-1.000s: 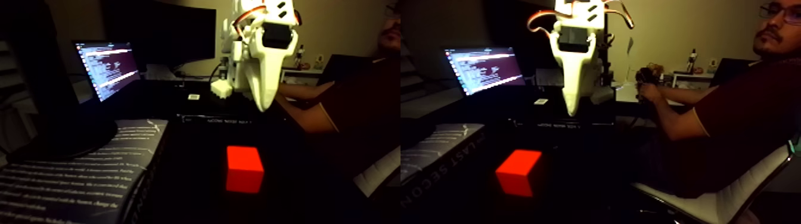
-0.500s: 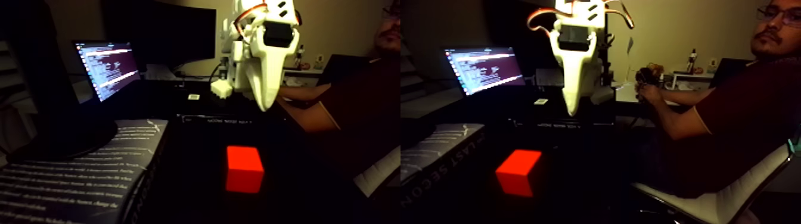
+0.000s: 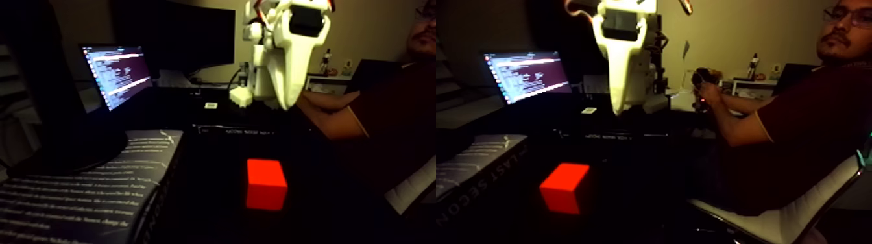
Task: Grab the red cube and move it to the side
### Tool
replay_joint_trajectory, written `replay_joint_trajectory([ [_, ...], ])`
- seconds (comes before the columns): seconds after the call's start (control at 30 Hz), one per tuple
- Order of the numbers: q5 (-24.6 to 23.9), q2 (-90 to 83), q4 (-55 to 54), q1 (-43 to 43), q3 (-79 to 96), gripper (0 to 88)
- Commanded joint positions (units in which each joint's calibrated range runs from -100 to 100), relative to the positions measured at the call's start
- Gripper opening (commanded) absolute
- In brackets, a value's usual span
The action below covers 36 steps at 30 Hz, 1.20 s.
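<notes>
Since the earlier frames the white hand (image 3: 284, 104) has risen a little, its pointed tip now higher above the dark surface (image 3: 214, 224), and the person's hand (image 3: 704, 89) in the right half of the fixed view has shifted slightly upward; the red cube (image 3: 265, 185) has not moved. The hand hangs tip-down at about 12 o'clock from the cube, well apart from it and touching nothing; its two fingers read as one closed wedge, though the dim light makes it hard to be sure, so I cannot tell for certain whether it is clenched or released. It holds nothing. The cube sits flat on the surface near the middle of each half of the picture, one face toward the camera, glowing bright against the dark. At about 9 o'clock from the cube lies a printed sheet or book (image 3: 84, 195) with pale lettering. Farther back, at about 10 o'clock, a lit laptop screen (image 3: 117, 73) shows lines of text. At 3 o'clock a person in a dark red shirt (image 3: 804, 123) sits on a chair (image 3: 778, 220), forearm stretched toward the back of the surface.
</notes>
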Motion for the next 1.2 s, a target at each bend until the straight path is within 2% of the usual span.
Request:
replay_joint_trajectory([
  [0.0,3.15,9.05,-1.44,0.42,-6.43,0.7],
  [0.2,4.93,22.66,-8.96,0.5,-11.78,0.7],
  [0.47,5.36,34.51,-8.88,4.33,-24.48,0.7],
  [0.63,15.07,40.23,-4.57,5.83,-33.46,0.8],
  [0.83,24.51,45.19,2.02,6.08,-43.17,0.8],
  [1.17,39.67,53.59,3.79,6.25,-44.62,0.7],
])
